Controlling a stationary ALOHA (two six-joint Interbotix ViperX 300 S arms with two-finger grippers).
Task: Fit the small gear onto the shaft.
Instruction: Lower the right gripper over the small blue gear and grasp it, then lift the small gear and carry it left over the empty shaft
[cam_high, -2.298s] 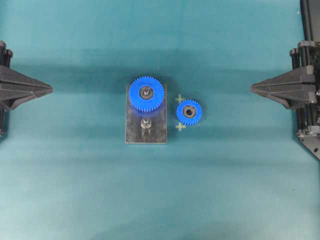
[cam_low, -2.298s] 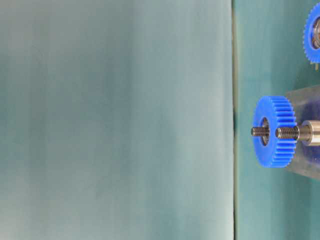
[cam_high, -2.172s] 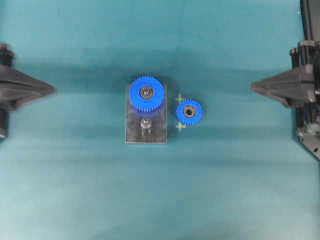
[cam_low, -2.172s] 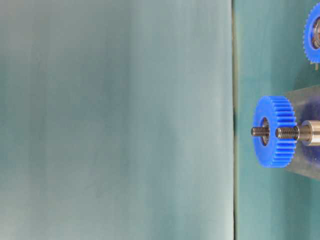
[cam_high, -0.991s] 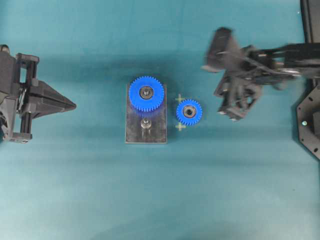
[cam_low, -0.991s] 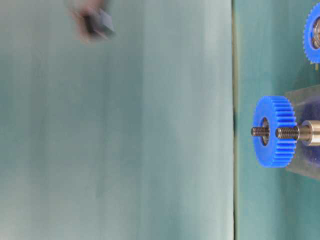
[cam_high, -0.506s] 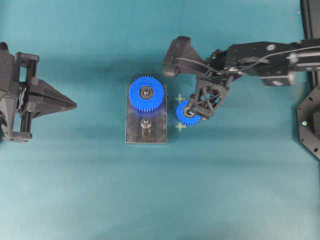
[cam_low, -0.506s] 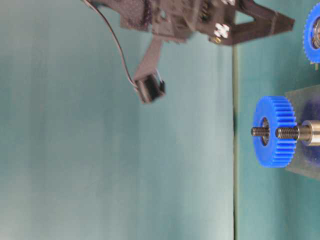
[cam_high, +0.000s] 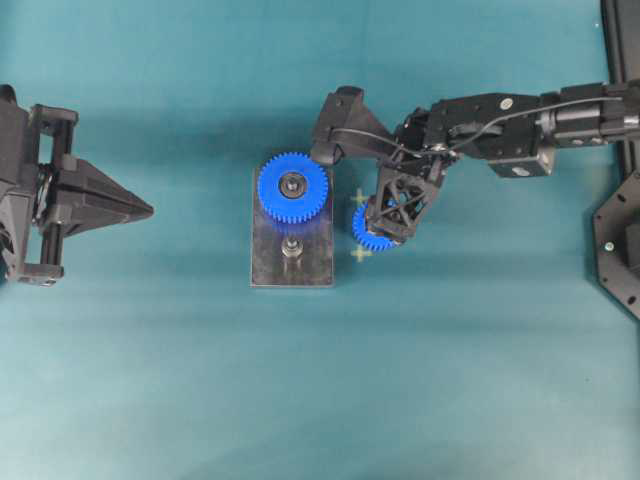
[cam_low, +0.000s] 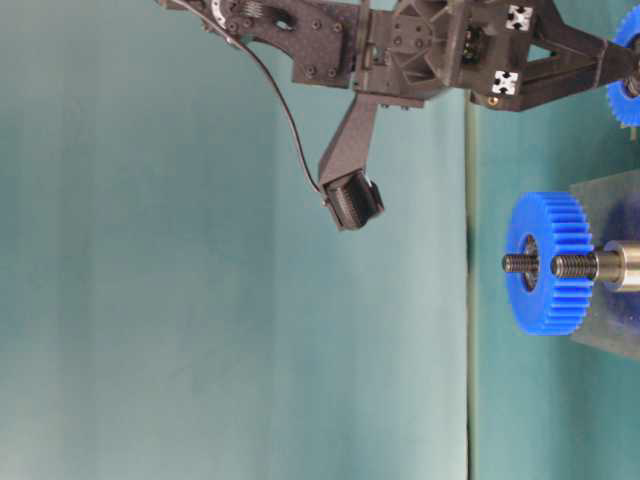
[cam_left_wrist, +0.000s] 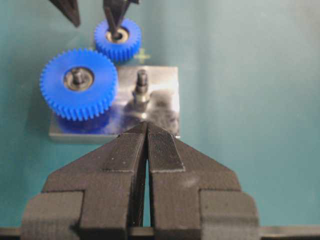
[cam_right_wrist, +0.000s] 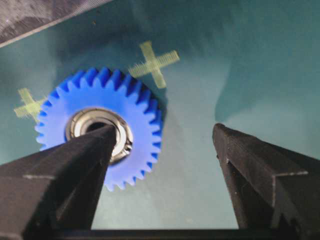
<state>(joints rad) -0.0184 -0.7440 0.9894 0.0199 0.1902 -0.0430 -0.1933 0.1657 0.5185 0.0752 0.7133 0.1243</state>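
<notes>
Since half a second ago the right arm has slid a little further toward the plate and dropped lower, so its hand now sits right over the small gear (cam_high: 372, 230), which has not shifted from its spot between the two pale cross marks (cam_high: 360, 197) on the teal worktop (cam_high: 480, 360). The gear lies flat just beside the right edge of the grey plate (cam_high: 291, 268), apart from the shaft (cam_high: 291, 246) that stands bare on the plate below the larger gear (cam_high: 292, 187). The right arm reaches in from the right edge of the overhead view, its wrist bent downward. The right hand (cam_right_wrist: 165, 137) is spread wide: one fingertip (cam_right_wrist: 102, 137) rests over the gear's silver hub, at or in the bore, while the other stands well clear of the teeth over bare cloth; nothing is gripped. The left hand (cam_left_wrist: 146, 131) hangs level at the far left, well apart from the plate, its two pads pressed together with only a hairline seam and nothing between them, pointing toward the shaft. Open worktop lies all around the plate, with the widest free stretch toward the near side and between the left hand and the plate.
</notes>
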